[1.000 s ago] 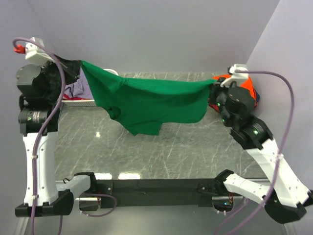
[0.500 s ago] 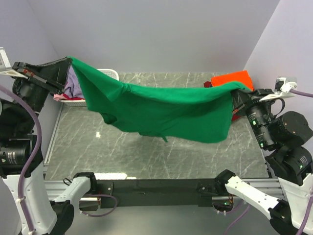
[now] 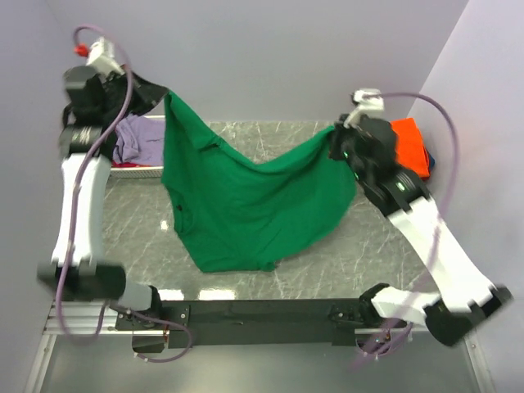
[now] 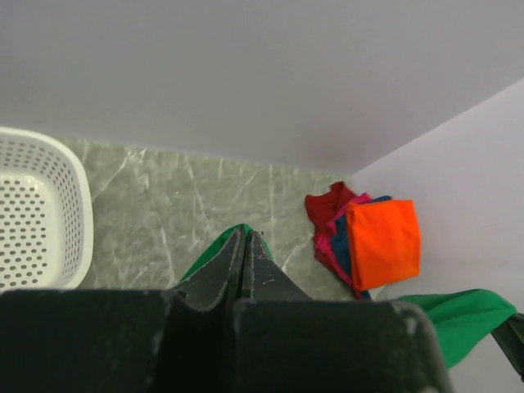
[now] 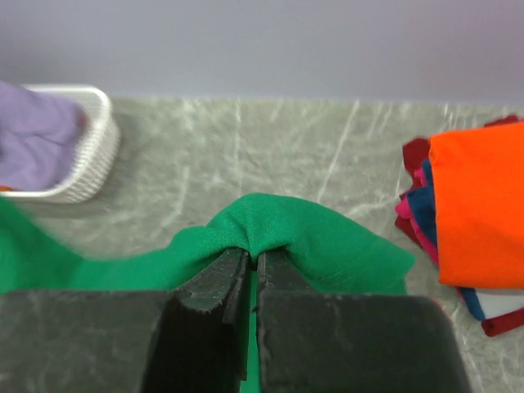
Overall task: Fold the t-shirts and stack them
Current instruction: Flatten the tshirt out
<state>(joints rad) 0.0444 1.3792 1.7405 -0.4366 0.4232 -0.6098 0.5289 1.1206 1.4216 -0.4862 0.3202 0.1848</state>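
The green t-shirt (image 3: 246, 196) hangs spread between the two arms above the tabletop (image 3: 368, 246), sagging in the middle, its lower edge dropping low on the near side. The left claw (image 3: 161, 97), raised high at the far left, is clamped on one upper corner. The right claw (image 3: 336, 141), held lower, is pinched tight on the other. A white basket (image 5: 94, 151) at the left holds a lavender shirt (image 5: 33, 139). An orange shirt (image 3: 409, 143) tops a pile in the far right corner.
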